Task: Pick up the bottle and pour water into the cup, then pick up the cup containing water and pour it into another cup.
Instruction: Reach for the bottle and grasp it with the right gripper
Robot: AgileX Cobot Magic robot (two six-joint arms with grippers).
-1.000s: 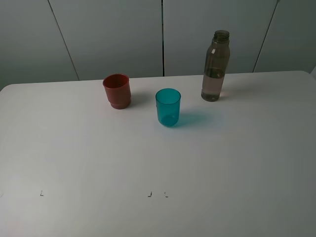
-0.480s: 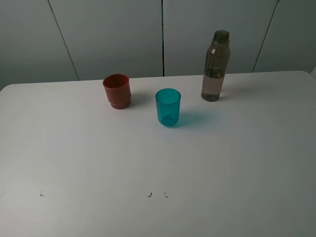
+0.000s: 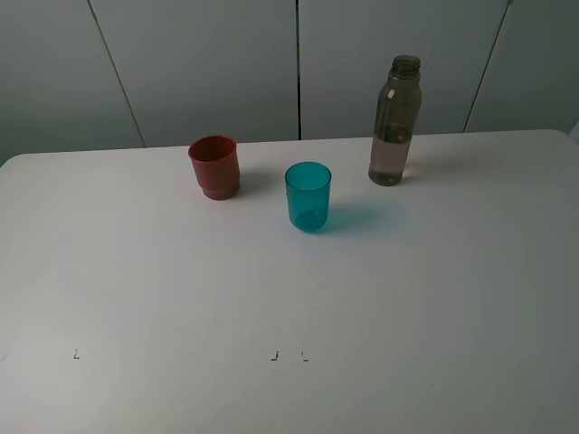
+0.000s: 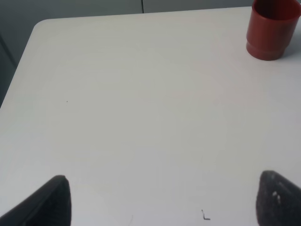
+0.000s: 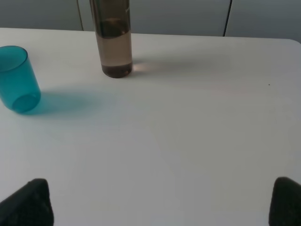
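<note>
Smoky bottle (image 3: 395, 122) upper right untouched, teal cup (image 3: 308, 196) seemingly empty; both pours left; left gripper (image 4: 162, 202), right gripper (image 5: 162, 202) spread wide, unladen.

No text, brand, label or number can be read. The bottle (image 3: 394, 127), the teal cup (image 3: 308, 197) and the red cup (image 3: 215, 167) show plain surfaces. The only signs are small dark angle marks (image 3: 274, 356) on the white counter (image 3: 163, 280), toward its near side: one at near left, two close together near the middle.
</note>
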